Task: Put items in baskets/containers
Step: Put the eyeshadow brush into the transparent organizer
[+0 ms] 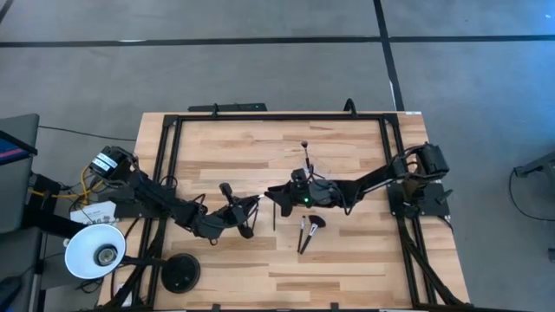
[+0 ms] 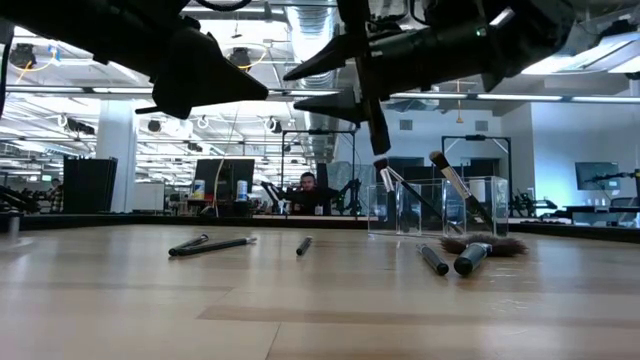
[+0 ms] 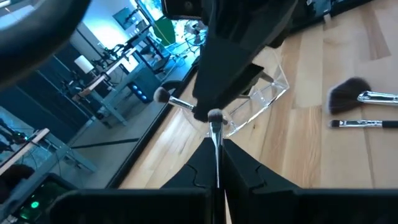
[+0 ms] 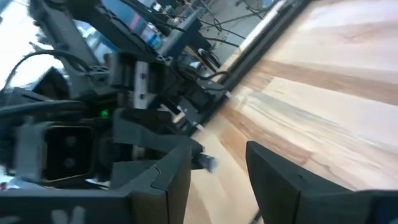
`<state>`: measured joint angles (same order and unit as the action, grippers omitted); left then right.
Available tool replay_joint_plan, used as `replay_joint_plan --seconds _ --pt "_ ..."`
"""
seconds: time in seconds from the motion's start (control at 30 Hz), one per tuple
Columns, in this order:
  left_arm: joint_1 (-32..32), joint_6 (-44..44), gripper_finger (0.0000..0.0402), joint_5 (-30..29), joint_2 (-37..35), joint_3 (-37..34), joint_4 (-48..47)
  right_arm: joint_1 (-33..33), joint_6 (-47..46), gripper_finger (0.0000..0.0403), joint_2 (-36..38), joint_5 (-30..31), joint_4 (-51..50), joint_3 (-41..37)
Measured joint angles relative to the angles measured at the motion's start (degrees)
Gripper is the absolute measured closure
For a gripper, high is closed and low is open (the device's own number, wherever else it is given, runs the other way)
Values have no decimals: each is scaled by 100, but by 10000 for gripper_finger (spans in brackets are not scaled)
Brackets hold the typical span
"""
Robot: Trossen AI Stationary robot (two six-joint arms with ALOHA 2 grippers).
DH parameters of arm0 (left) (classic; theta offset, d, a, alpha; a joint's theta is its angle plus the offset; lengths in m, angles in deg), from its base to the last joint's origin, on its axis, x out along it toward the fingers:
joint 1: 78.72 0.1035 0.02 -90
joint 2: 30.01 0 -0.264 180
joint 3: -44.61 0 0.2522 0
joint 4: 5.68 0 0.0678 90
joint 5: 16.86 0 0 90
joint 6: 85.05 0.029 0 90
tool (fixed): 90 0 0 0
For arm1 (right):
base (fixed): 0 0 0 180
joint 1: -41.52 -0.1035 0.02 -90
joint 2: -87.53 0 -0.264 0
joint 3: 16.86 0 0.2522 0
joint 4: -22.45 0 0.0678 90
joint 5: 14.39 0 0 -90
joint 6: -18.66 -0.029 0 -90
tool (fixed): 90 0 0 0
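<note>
Table: wooden, with the work gathered at its centre. Clock directions are read from above, with 12 at the far edge.

Left gripper: reaches in from 9 o'clock to the table centre. Its fingers are pinched narrow on the held brush.

Right gripper: comes in from 3 o'clock and sits just beside the left one. Its fingers are partly open, with nothing seen between them.

Clear cup: stands just toward 1 o'clock of centre, under the right arm, and already holds standing brushes.

Fan brush: lies flat at about 5 o'clock of centre, with a slim brush just beside it.

Loose brushes: lie on the wood toward 9 o'clock of the cup, with another short one near them.

Held brush: a thin handle, roughly level, pointing forward out of the left fingers, close to the cup but not in it.

Step, as judged: carrying this brush to the cup, or passing it across; which one cannot be told.

Risks:
- The grippers are crowded and could collide.
- The thin handle could swivel or slip in the pinch.
- The light cup may tip or slide if an arm or the brush tip strikes its rim.
- Brushes already leaning inside could block the entry and make the new one bounce out.
</note>
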<state>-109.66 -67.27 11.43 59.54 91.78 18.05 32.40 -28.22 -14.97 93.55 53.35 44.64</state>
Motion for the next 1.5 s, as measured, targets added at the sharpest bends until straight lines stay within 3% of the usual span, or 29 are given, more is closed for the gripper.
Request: replay_joint_plan --seconds 0.37,0.73,1.0,1.13,1.4,1.5 --pt "168 322 392 76 -2 0 34 -24 77 256 0 -2 -457 348" --pt "156 791 400 87 -4 0 262 -22 24 284 0 -10 -558 367" --pt "186 1049 400 87 -4 -2 289 35 52 307 0 -450 -395 367" --pt "180 1040 400 89 -64 -2 286 33 959 316 0 -452 -406 367" --pt "181 -255 378 60 -705 -199 130 -11 1393 316 2 -396 -1643 367" --pt "182 -607 358 177 -980 -407 94 -117 1393 303 2 -52 -2282 364"
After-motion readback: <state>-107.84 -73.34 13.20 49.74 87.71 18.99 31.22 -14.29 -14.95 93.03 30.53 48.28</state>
